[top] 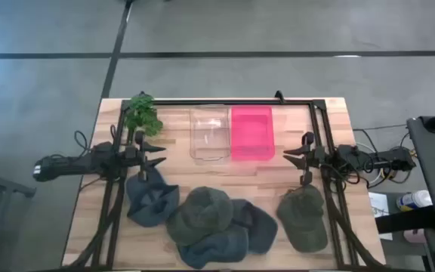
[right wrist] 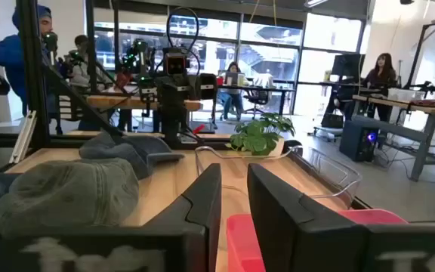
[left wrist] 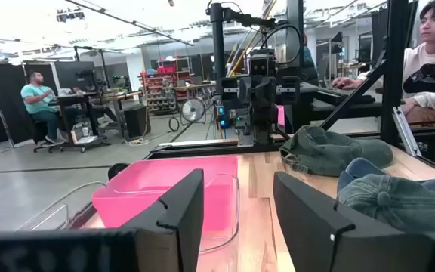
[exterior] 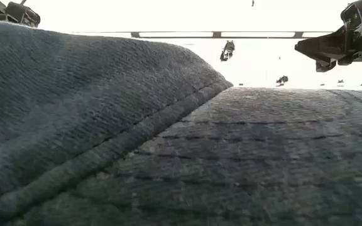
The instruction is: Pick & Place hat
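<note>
Several hats lie along the table's near side: a blue-grey hat (top: 151, 198), a dark green hat (top: 201, 211) resting on blue ones (top: 219, 245), and an olive hat (top: 304, 217) at the right. Blue-grey hat cloth (exterior: 168, 144) fills the low view. My left gripper (top: 161, 153) (left wrist: 239, 204) hovers open above the table's left side, just beyond the blue-grey hat, fingers level and pointing right. My right gripper (top: 287, 155) (right wrist: 234, 196) hovers at the right, beyond the olive hat (right wrist: 66, 193), pointing left. Only a narrow gap separates its fingers, with nothing between them.
A clear bin (top: 210, 132) and a pink bin (top: 251, 132) stand side by side at the table's far middle, between the two grippers. A small green plant (top: 142, 113) stands at the far left corner. A black frame (top: 225, 100) runs around the table. People sit in the room behind.
</note>
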`<state>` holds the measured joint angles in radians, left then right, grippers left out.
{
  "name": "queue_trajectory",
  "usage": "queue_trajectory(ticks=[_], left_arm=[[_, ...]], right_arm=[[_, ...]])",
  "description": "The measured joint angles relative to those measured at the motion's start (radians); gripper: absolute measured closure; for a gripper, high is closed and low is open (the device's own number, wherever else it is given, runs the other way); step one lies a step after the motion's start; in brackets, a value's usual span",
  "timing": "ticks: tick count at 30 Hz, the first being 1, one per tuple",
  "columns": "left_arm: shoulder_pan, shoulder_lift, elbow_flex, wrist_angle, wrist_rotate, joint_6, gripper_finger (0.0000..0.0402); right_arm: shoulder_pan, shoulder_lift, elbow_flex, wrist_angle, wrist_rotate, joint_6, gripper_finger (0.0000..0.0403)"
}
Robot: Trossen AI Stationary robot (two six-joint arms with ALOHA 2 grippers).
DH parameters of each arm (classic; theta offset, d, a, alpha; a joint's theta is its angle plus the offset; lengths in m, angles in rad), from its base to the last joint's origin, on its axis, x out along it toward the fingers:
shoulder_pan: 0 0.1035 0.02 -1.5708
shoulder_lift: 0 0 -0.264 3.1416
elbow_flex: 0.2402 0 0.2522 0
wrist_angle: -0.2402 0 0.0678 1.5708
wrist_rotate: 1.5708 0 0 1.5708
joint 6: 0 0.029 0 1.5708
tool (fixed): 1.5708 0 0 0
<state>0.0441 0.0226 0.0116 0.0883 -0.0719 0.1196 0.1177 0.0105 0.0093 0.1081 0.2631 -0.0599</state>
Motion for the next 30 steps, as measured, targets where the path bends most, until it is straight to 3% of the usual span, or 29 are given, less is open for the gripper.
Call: queue_trajectory(ticks=[15, 21, 28, 30], left_arm=[[0.0, 0.0, 0.0, 0.0, 0.0, 0.0, 0.0248], [0.0, 0.0, 0.0, 0.0, 0.0, 0.0, 0.0248], [0.0, 0.0, 0.0, 0.0, 0.0, 0.0, 0.0248], [0.0, 0.0, 0.0, 0.0, 0.0, 0.0, 0.0248]], right_arm=[[0.0, 0.0, 0.0, 0.0, 0.0, -0.011, 0.0339], [-0.001, 0.0, 0.0, 0.005, 0.022, -0.408, 0.0339], [0.0, -0.001, 0.0, 0.007, 0.055, -0.42, 0.0339], [0.0, -0.001, 0.0, 0.011, 0.05, -0.351, 0.0339]])
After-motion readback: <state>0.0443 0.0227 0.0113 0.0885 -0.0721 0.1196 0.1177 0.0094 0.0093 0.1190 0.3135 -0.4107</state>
